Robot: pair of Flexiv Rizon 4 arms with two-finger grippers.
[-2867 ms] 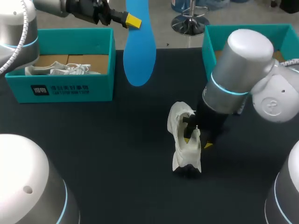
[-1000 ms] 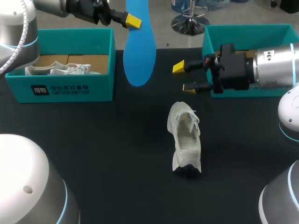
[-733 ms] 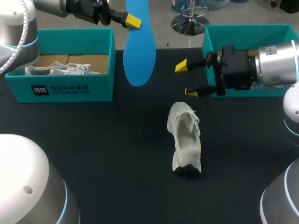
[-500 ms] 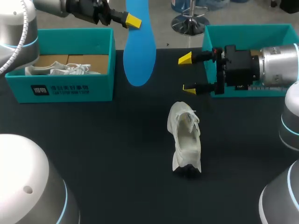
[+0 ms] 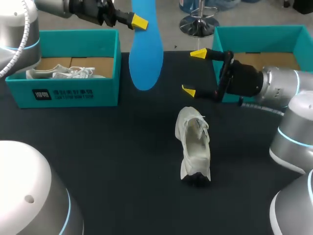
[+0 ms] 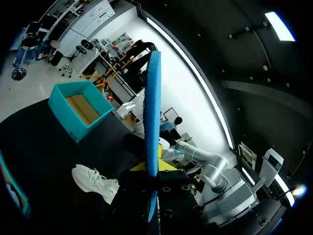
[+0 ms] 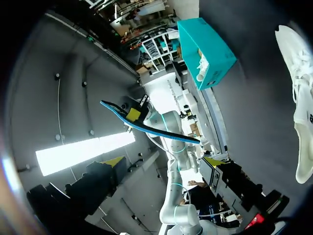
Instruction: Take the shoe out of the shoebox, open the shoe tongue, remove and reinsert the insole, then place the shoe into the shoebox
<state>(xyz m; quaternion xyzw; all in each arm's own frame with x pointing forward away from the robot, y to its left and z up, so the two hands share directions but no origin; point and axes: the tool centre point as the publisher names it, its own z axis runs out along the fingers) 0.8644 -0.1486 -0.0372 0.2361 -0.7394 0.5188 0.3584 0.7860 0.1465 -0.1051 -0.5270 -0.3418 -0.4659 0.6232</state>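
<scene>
Your left tool (image 5: 133, 20) grasps the blue insole (image 5: 145, 58) by one end, and the rest hangs below it. Your right tool (image 5: 193, 72) stands released, fingers spread wide. The white shoe (image 5: 194, 147) lies on the tabletop (image 5: 107, 161) near its lower fingertip, not touching.

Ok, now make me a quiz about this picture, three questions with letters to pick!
1. How many teal boxes are on the table? A) one B) two C) three
2. Where is the insole? A) in the left gripper B) flat on the table C) in a box
3. The right gripper is: A) open B) shut on a box C) shut on the insole

Answers: 1 B, one at each side. 2 A, it hangs in the air from that gripper. 3 A, its yellow tips stand apart around nothing.
</scene>
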